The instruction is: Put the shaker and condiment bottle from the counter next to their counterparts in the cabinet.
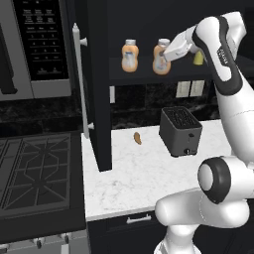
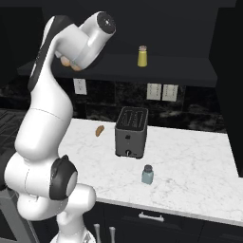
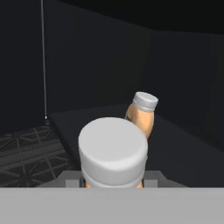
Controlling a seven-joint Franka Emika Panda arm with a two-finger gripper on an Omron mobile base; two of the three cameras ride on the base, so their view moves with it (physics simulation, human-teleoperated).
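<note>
The tool (image 1: 165,55) is closed on the condiment bottle (image 1: 161,58), held upright at the cabinet shelf (image 1: 149,75). Its counterpart bottle (image 1: 129,56) stands just beyond, well apart along the shelf.

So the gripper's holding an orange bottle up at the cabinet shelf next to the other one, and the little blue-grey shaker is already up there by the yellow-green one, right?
Not quite. The blue-grey shaker is on the counter, in front of the toaster, as the right base view shows. The rest holds: the gripper holds an orange bottle at the cabinet shelf beside the other bottle.
</note>
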